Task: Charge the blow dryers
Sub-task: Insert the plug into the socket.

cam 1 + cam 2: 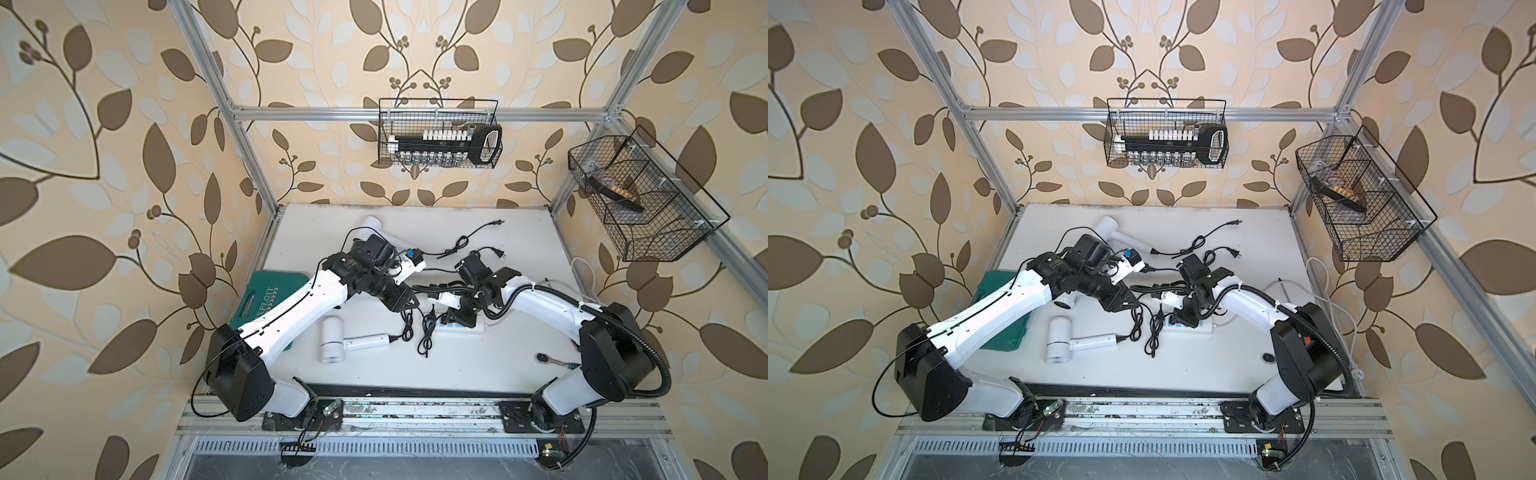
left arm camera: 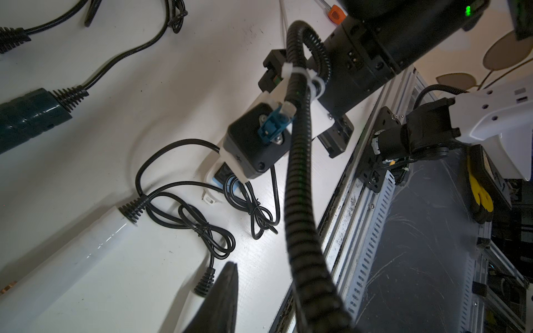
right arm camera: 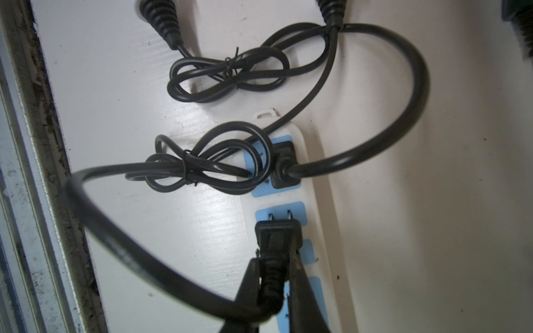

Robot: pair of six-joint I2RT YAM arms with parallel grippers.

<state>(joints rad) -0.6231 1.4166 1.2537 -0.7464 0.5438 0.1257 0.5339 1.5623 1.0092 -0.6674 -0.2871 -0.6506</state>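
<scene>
In both top views, the front white blow dryer [image 1: 332, 341] is lying on the table [image 1: 478, 374] near its front. The back white blow dryer [image 1: 375, 225] is resting by the far edge. A third white blow dryer [image 1: 1067, 302] is peeking out from under the left arm. The far loose plug [image 1: 497, 223] and the nearer loose plug [image 1: 501, 254] are sitting well apart from the power strip [image 1: 476, 327], so at least 2 cords are waiting. The left gripper [image 1: 399, 300] is hovering beside the strip, and its jaws are standing part open. The green tool case [image 1: 253, 303] is crowding the left side, while the front right is offering bare room.

In the left wrist view, the dark green blow dryer [image 2: 28, 118] is showing only its handle, with its cord trailing off.

In the right wrist view, the right gripper [image 3: 274, 276] is pinching a black plug [image 3: 278, 239] narrowly, with the prongs aiming at the second blue socket [image 3: 281, 212]. The seated plug [image 3: 284, 165] is already filling the first, so 1 of 4 looks done. The held cord is looping toward the table's metal edge rail [image 3: 37, 173], and a tied cord bundle [image 3: 184, 168] is lying across the strip's end.
</scene>
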